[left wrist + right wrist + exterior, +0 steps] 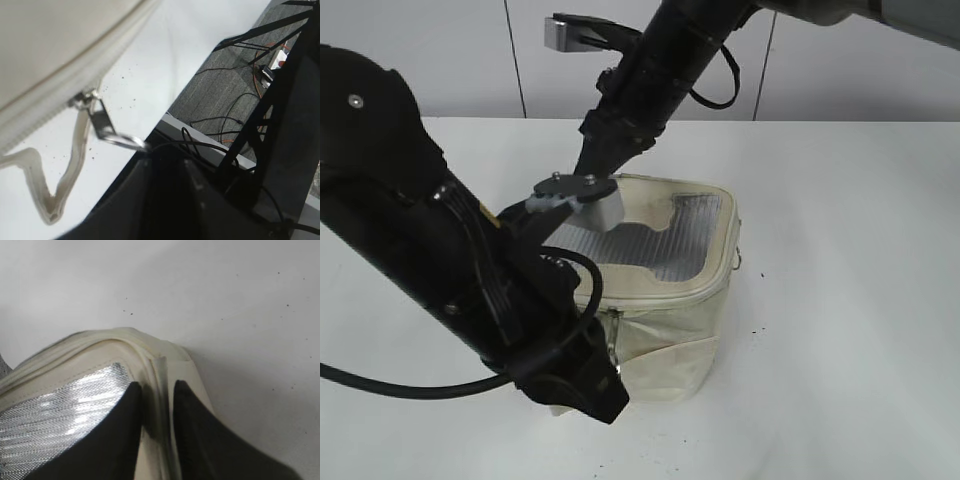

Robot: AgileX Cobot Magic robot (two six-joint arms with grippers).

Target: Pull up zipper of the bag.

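A cream bag (675, 320) with a silver panel in its flat lid stands on the white table. My left gripper (610, 392) is at the bag's front, by the zipper (613, 340). In the left wrist view the metal zipper pull (106, 127) hangs from the slider (86, 98), and its ring runs into my left gripper (152, 150), which is starting to open. My right gripper (582, 200) reaches down from above onto the bag's back left rim. In the right wrist view its fingers (157, 386) pinch the cream rim (160, 362), beside the silver panel.
The white table (840, 300) stretches to the right of the bag and behind it. A loose cream strap (60, 185) lies on the table under the zipper. Beyond the table edge are the floor with cables (225, 100) and a black frame (285, 100).
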